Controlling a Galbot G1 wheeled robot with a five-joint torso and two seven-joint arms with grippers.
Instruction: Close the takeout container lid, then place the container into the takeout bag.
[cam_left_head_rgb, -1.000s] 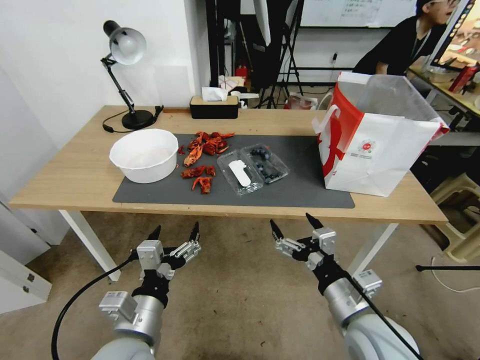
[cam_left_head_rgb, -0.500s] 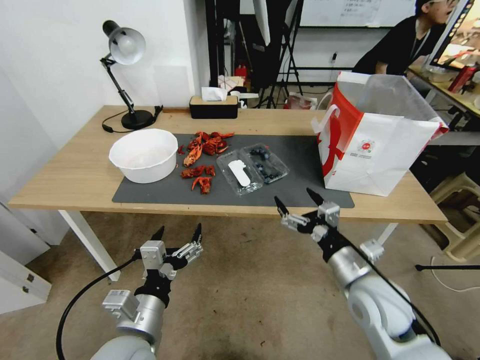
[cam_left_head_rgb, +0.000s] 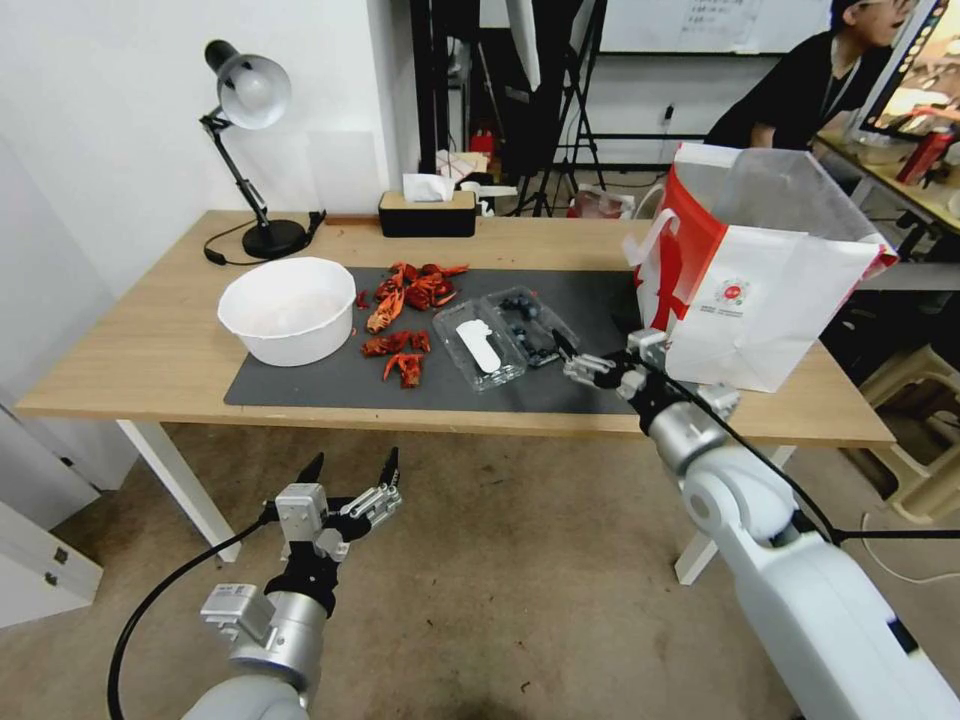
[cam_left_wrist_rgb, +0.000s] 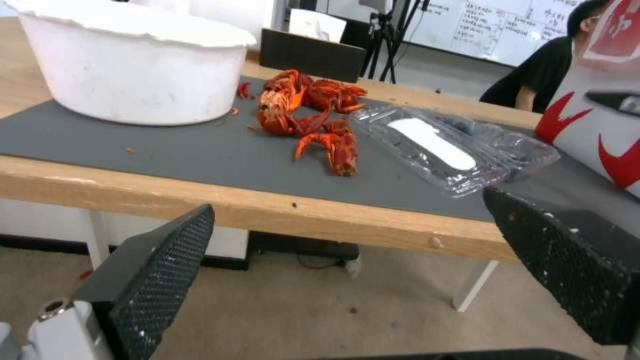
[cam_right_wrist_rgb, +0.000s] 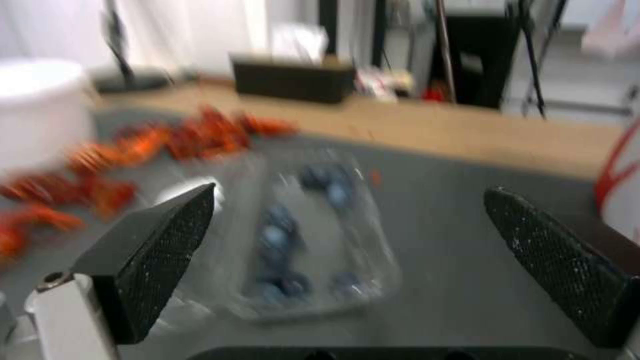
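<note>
Head view: lying open on grey mat (cam_left_head_rgb: 600, 385), takeout container (cam_left_head_rgb: 530, 327) with blueberries, lid (cam_left_head_rgb: 480, 345) flat beside it, sticker up. Standing just right of container, takeout bag (cam_left_head_rgb: 760, 300). Hovering with fingers spread just right of container, over mat edge, right gripper (cam_left_head_rgb: 592, 350). Hanging in front of table (cam_left_head_rgb: 150, 350), fingers apart, left gripper (cam_left_head_rgb: 348, 470).

Left wrist view: sitting between crayfish (cam_left_wrist_rgb: 313, 120) and bag (cam_left_wrist_rgb: 600, 140), container (cam_left_wrist_rgb: 513, 142), lid (cam_left_wrist_rgb: 433, 147) unfolded.

Right wrist view: resting ahead between spread fingers (cam_right_wrist_rgb: 160, 250), container (cam_right_wrist_rgb: 313, 235), blurred.
</note>
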